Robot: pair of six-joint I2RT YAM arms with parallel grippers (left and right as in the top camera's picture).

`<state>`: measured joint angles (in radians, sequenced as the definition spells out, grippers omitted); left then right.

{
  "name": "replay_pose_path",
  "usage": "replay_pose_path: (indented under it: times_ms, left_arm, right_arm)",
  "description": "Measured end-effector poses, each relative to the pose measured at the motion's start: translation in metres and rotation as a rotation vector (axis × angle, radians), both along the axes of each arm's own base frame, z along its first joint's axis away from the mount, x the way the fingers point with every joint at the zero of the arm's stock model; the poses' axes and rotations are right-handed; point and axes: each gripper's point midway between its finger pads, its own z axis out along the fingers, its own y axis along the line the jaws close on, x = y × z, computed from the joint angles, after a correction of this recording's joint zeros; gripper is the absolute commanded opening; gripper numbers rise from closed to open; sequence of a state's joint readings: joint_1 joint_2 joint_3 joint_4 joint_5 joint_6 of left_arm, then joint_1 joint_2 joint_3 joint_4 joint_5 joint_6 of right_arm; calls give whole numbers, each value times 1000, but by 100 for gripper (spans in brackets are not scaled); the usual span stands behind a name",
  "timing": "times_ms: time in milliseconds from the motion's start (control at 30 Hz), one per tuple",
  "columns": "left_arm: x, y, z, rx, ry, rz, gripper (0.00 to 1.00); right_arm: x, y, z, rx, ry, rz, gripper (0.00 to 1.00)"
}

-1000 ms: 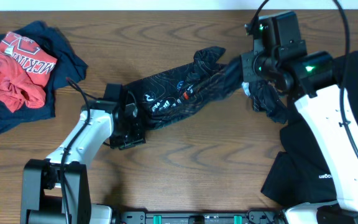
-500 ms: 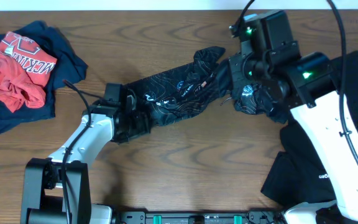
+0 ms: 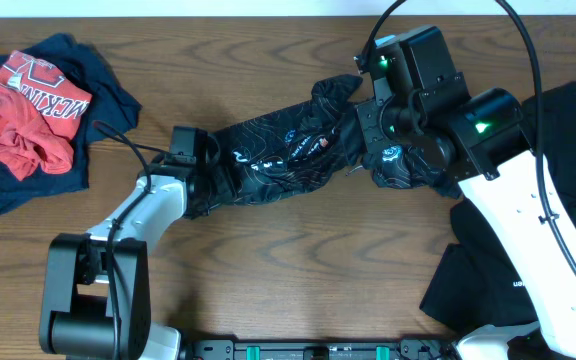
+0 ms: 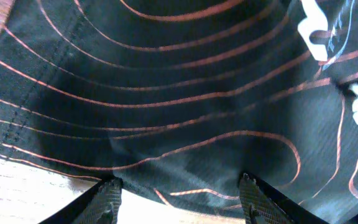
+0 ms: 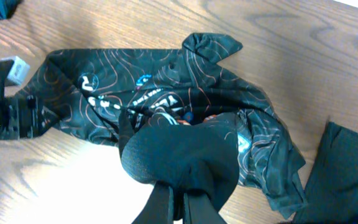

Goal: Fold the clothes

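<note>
At the far left corner of the desk [image 3: 268, 270] a crumpled red shirt [image 3: 23, 110] with white lettering lies on top of a navy garment [image 3: 108, 90], which spreads out beyond it toward the left edge.

To the right of that pile, well apart from it, the left gripper [image 4: 179, 190] is at the left end of the jersey [image 3: 278, 155]. Its two fingers are spread wide, low over the cloth. In the left wrist view the black fabric with thin reddish contour lines fills the space ahead of them, and a strip of bare wood shows at the lower left.

The jersey lies in the middle of the desk, nearer the far edge than the near one, drawn out in a long rumpled band from left to right. Small white, blue and red logos show on its upper side, and one pointed flap juts toward the far edge.

At the jersey's right end the right gripper [image 5: 178, 202] has its fingers pressed together on a bunched black fold of the jersey, held up above the rest of the cloth.

A black garment [image 3: 573, 140] lies along the right edge, reaching down to the near edge, partly under the right arm.
</note>
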<state>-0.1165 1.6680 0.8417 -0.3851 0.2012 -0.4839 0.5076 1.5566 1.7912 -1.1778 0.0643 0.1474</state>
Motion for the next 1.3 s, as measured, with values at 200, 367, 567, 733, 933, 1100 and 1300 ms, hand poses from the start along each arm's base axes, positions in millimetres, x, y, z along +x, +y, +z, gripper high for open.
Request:
replay_pose_path:
  times_ms: [200,367,567,733,933,1100,1300]
  left_arm:
    - [2,12,0,4,11,72,63]
    - [1,33,-2,29,29,140,64]
    - [0,51,-1,39,42,209,72]
    - [0,61,-1,42,41,240,73]
    - [1,67,-2,73,38,255,74]
    - [3,74,-4,103,33,282,55]
    - [17,78,-4,113,-1,299,65]
  right_arm:
    - [-1,0,-1,-2,4,0,1]
    - [-1,0,-1,-2,3,0,1]
    - [1,-3,-1,-2,3,-7,1]
    - [3,-8,0,-4,2,-21,1]
    - [3,-8,-1,-4,2,-21,1]
    - [2,-8,-2,-7,8,-21,1]
    - [-2,-7,-4,-3,29,-12,1]
